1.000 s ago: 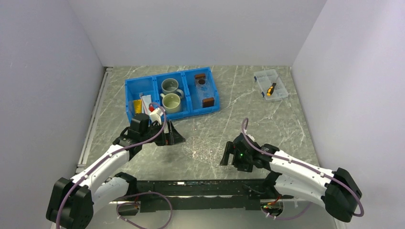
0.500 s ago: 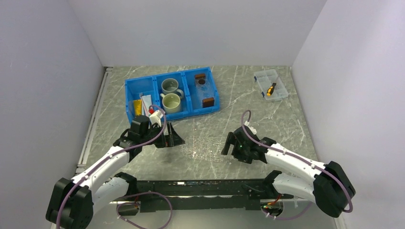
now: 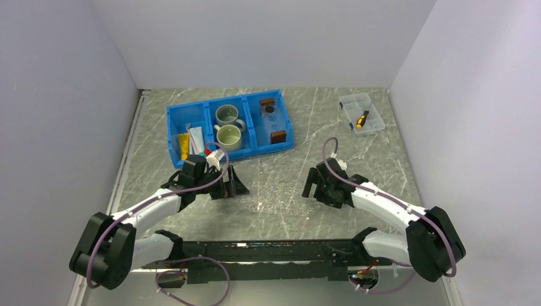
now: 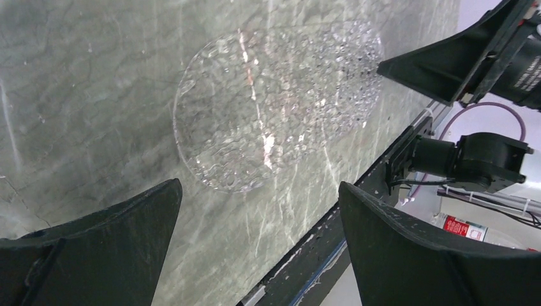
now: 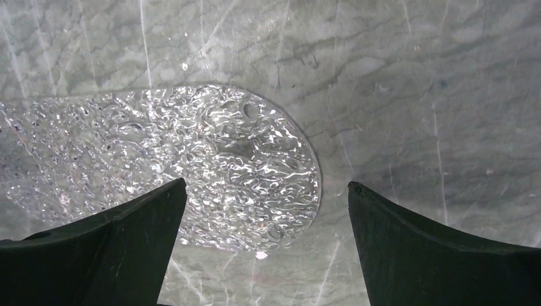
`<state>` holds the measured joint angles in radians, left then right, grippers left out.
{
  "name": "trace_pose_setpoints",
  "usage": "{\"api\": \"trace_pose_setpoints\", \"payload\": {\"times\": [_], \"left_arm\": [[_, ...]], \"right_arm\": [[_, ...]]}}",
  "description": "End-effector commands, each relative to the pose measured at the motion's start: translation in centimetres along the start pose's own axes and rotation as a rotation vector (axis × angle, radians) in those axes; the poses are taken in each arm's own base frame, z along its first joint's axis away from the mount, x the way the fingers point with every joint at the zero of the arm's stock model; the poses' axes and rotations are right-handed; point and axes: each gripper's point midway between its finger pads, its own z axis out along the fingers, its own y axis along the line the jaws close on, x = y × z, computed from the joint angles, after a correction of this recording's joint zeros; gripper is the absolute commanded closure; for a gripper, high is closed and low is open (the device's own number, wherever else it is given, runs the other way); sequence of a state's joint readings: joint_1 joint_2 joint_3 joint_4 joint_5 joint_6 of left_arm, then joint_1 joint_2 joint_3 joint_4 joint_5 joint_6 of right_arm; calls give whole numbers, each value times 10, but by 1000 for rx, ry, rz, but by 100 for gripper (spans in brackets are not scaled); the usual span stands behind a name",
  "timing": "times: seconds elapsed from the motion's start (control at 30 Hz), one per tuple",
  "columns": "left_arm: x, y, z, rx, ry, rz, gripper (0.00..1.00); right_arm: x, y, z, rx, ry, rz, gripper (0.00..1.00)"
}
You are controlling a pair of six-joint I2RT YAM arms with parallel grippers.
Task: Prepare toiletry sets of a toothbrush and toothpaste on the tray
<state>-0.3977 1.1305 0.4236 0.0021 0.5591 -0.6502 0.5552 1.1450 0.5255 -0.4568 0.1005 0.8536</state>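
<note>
The tray (image 3: 272, 120), clear with a brown block at each end, lies in the right compartment of the blue bin (image 3: 171, 131). A white toothpaste (image 3: 196, 136) tube with a teal end sits in the bin's left compartment beside a thin pale stick, likely the toothbrush (image 3: 189, 141). My left wrist partly hides both. My left gripper (image 3: 235, 185) (image 4: 258, 188) is open and empty, just left of a clear bumpy oval mat (image 3: 274, 201) (image 4: 274, 102) (image 5: 191, 159). My right gripper (image 3: 312, 185) (image 5: 266, 185) is open and empty at the mat's right end.
Two grey-green mugs (image 3: 228, 125) stand in the bin's middle compartment. A yellow item (image 3: 182, 144) lies by the toothpaste. A clear lidded box (image 3: 362, 113) holding a yellow-black tool sits at the back right. White walls close in on three sides.
My right gripper has moved away from the near edge, toward the back. The left gripper has shifted slightly down, and the left arm has dropped lower. Both stay open.
</note>
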Motion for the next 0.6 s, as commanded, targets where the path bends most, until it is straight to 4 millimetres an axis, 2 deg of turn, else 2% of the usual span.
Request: {"api": "trace_pose_setpoints", "payload": {"times": [0.0, 0.3, 0.57], "left_arm": [[-3, 2, 7, 6, -17, 5, 1], [1, 14, 13, -42, 0, -6, 1], [-5, 19, 21, -66, 8, -3, 1]], "right_arm": [[-13, 6, 5, 1, -26, -43, 0], [-5, 20, 15, -74, 13, -68, 0], [-1, 21, 21, -82, 37, -93, 0]]}}
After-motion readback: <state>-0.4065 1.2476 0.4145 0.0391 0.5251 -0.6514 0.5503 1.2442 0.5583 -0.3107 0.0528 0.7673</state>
